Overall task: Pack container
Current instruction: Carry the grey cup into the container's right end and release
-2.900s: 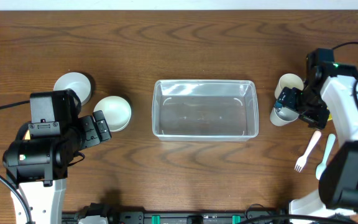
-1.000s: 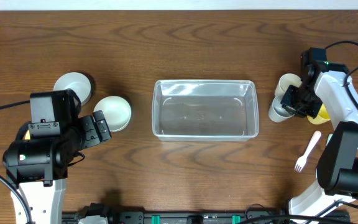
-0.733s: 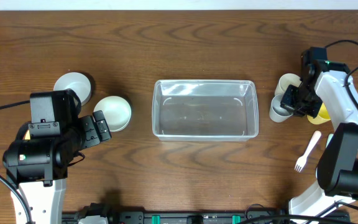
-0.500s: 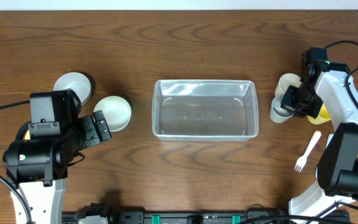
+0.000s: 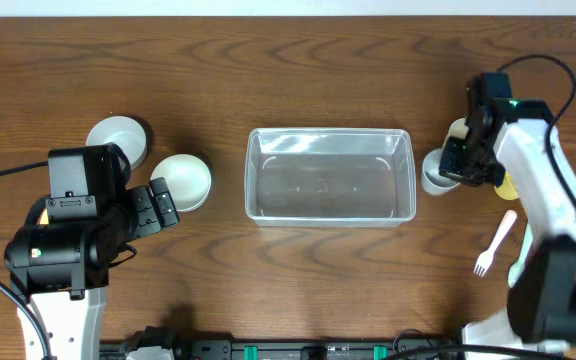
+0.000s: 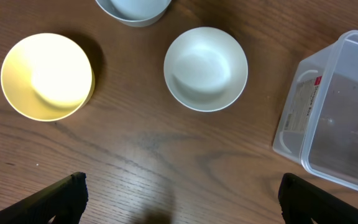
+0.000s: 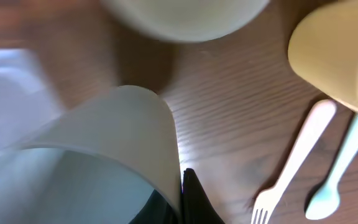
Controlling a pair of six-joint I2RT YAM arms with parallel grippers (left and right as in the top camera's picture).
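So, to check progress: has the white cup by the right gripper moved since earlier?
Yes. The white cup, in the right gripper, has shifted left toward the container.

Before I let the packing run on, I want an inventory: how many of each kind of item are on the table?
Bowls: 3, yellow bowl, white bowl, grey bowl
Cups: 3, gripped cup, white cup, yellow cup
Fork: 1
Spoon: 1
Container: 1
Total: 9
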